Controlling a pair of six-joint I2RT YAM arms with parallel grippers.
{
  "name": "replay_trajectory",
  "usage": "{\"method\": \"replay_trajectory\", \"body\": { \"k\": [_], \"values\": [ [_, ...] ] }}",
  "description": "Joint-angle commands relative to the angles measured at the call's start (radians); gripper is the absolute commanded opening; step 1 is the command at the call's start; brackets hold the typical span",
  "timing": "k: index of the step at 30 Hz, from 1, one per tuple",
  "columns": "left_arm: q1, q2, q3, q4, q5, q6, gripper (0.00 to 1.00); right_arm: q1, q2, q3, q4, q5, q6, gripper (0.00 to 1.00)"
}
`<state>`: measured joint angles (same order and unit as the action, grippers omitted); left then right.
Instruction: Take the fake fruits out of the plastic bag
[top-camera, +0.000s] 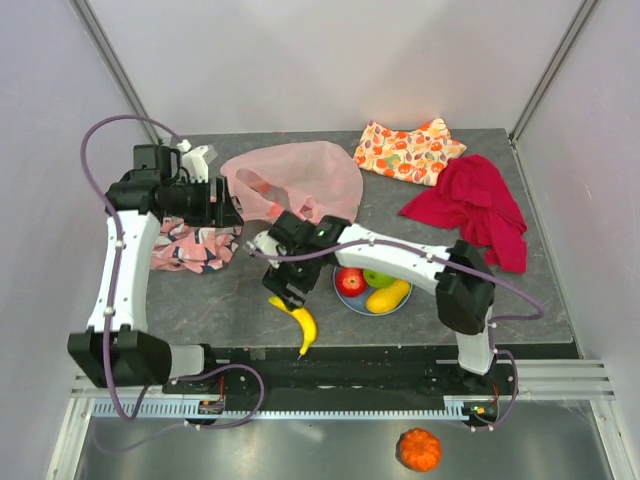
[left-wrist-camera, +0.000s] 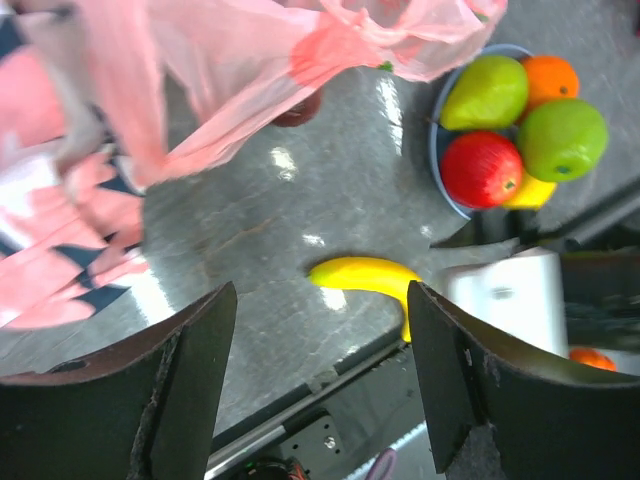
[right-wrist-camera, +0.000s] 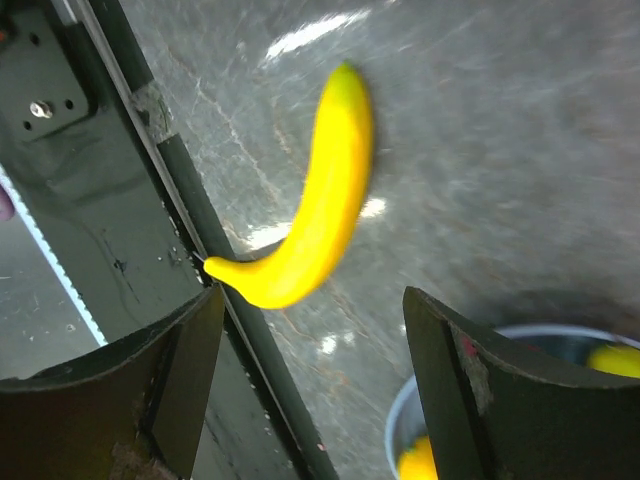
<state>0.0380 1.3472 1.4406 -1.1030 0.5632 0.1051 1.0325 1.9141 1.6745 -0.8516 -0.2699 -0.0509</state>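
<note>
Fake fruits are mostly out: several on the blue plate, banana nearby; one dark fruit seemingly remains in the plastic bag. Left gripper and right gripper gape empty.

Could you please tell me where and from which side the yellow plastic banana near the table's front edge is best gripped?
Probably its thick middle, from straight above, fingers closing across its narrow width. The yellow plastic banana lies flat on the grey table; both ends taper, and the stem end sits at the black edge rail.
</note>
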Motion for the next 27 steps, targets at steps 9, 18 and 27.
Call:
{"method": "replay_trajectory", "body": {
  "k": [9,18,27],
  "values": [
    [0.025,-0.215,-0.124,0.117,-0.063,-0.074,0.76,0.110,0.175,-0.042,-0.001,0.152,0.115,0.73],
    [0.025,-0.204,-0.123,0.127,-0.031,-0.073,0.76,0.097,0.093,-0.024,-0.020,0.253,0.008,0.10],
    [-0.012,-0.036,0.027,0.166,0.136,-0.048,0.76,-0.155,-0.311,0.021,-0.098,0.325,-0.190,0.06]
  ]
}}
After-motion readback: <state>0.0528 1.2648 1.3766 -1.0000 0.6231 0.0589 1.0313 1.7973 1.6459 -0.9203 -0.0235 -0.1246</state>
